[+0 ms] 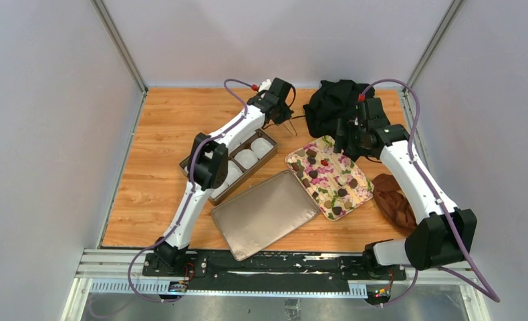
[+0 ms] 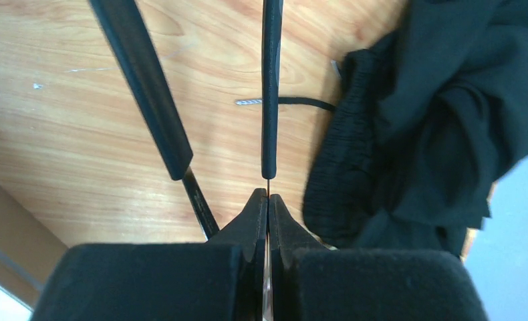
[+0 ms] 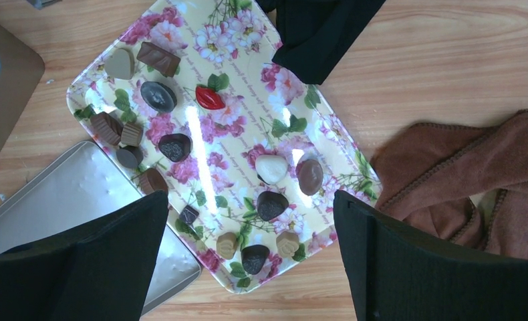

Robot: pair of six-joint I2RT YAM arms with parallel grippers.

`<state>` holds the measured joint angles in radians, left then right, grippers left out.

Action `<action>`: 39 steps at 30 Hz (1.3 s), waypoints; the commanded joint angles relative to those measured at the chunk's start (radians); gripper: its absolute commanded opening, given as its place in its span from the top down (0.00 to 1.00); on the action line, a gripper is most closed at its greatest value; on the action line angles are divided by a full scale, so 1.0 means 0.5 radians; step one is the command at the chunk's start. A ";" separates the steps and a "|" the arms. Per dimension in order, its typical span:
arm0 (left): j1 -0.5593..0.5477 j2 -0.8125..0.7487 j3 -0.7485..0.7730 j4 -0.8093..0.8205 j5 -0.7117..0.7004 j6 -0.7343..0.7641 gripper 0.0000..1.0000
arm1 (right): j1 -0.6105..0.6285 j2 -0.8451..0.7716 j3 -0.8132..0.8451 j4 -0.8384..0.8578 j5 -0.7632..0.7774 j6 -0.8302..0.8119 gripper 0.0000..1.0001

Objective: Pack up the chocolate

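Observation:
Several small chocolates point(image 3: 273, 204), dark, tan, one white and one red, lie on the flower-print tray point(image 3: 241, 40); the tray also shows in the top view point(image 1: 355, 175). My right gripper point(image 3: 248, 200) hangs open and empty above the tray's far right edge. My left gripper point(image 2: 268, 198) is shut on a pair of thin tongs point(image 2: 269, 100) with black-sleeved tips, held over bare wood at the far middle point(image 1: 286, 115). The brown box point(image 1: 269, 155) holds white paper cups point(image 1: 247, 158).
A metal lid point(image 1: 265, 212) lies flat at the front middle, touching the tray's left side point(image 3: 81, 200). A black cloth point(image 1: 335, 107) is heaped at the back, beside the tongs point(image 2: 435, 120). A rust-brown cloth point(image 1: 395, 199) lies right of the tray.

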<state>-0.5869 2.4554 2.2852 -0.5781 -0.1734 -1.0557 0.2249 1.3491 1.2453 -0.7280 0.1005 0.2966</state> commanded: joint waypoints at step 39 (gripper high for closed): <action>0.602 -1.704 -1.441 -0.197 0.244 1.156 0.30 | 0.485 1.263 1.340 -0.162 -0.128 -0.291 0.14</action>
<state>-0.3431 1.6169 1.6657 -0.5758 -0.1047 -0.5484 0.4294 1.8565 1.7683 -0.7254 0.0841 0.2165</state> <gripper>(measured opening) 0.690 0.896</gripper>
